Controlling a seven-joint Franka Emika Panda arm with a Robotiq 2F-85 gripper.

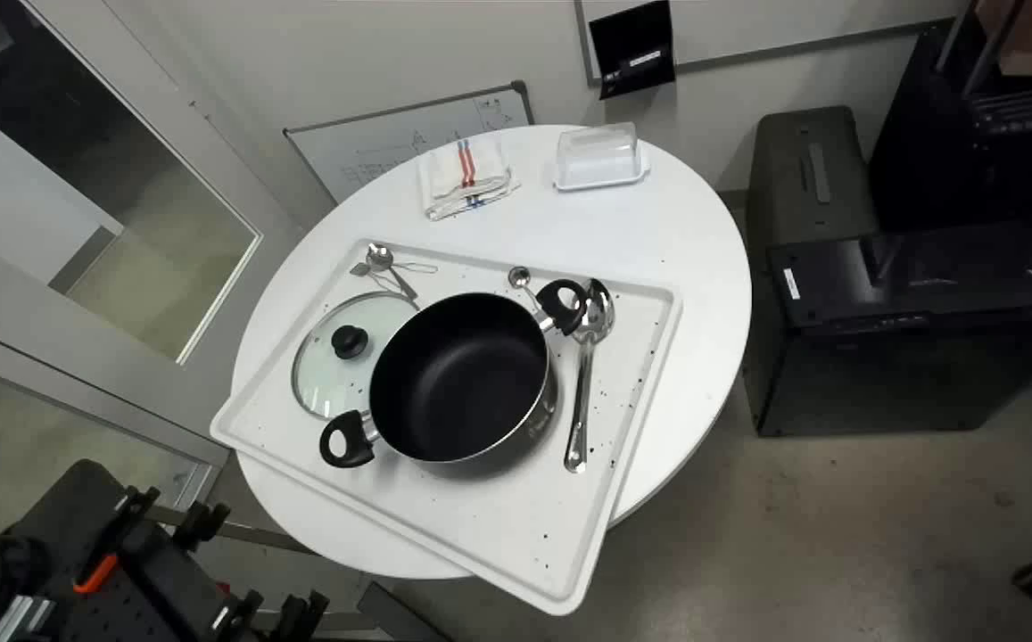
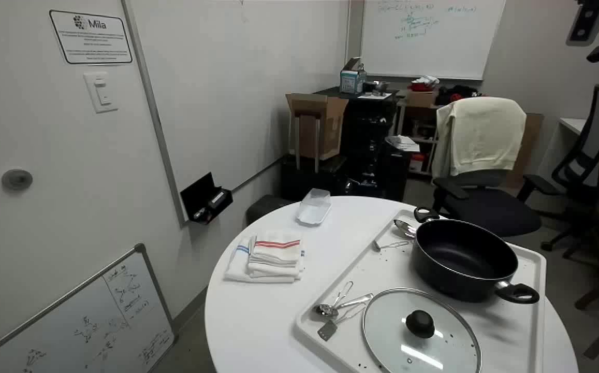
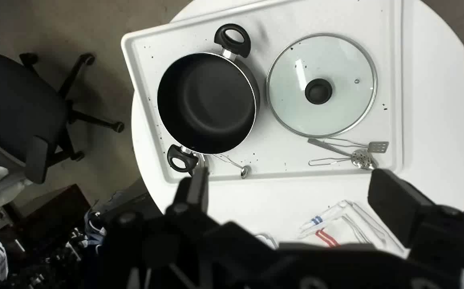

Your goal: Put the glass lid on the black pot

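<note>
The gripper point(image 3: 289, 176) is spread wide in the wrist view; in an exterior view, the glass lid point(image 1: 337, 367) lies left of the pot point(image 1: 462, 374) on the tray point(image 1: 489, 535).

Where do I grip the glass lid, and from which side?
Probably by its black centre knob, coming straight down from above with the gripper open. The glass lid lies on the tray knob side up, so the knob sticks up with nothing over it.
</note>
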